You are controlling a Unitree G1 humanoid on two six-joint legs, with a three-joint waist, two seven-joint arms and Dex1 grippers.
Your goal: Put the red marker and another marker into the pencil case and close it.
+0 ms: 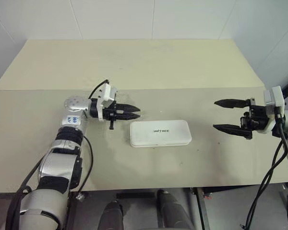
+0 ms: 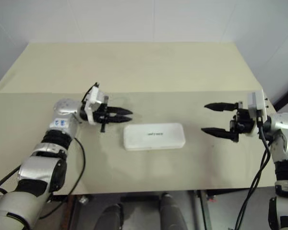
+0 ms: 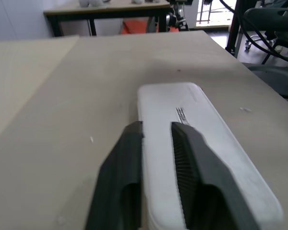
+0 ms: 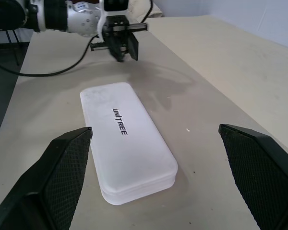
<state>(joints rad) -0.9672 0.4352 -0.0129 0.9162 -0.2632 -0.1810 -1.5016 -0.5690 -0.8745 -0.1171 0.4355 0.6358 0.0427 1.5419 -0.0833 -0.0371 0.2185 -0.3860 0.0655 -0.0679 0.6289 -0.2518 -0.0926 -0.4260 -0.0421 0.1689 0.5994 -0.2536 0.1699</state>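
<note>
The white pencil case [image 1: 161, 133] lies flat on the table with its lid down and the black UNITREE print facing up. My left gripper [image 1: 137, 113] hovers just off the case's left end, pointing towards it. Its fingers [image 3: 129, 158] stand a narrow gap apart with nothing between them. My right gripper [image 1: 216, 114] is to the right of the case, well apart from it, wide open and empty. In the right wrist view the case [image 4: 127, 139] lies between its spread fingers' line of sight. The red marker and the other marker are out of view.
The beige table [image 1: 134, 62] stretches far behind the case, with a seam running across it just behind the grippers. Its front edge [image 1: 149, 189] is a short way in front of the case. A cable [image 1: 98, 88] loops off my left wrist.
</note>
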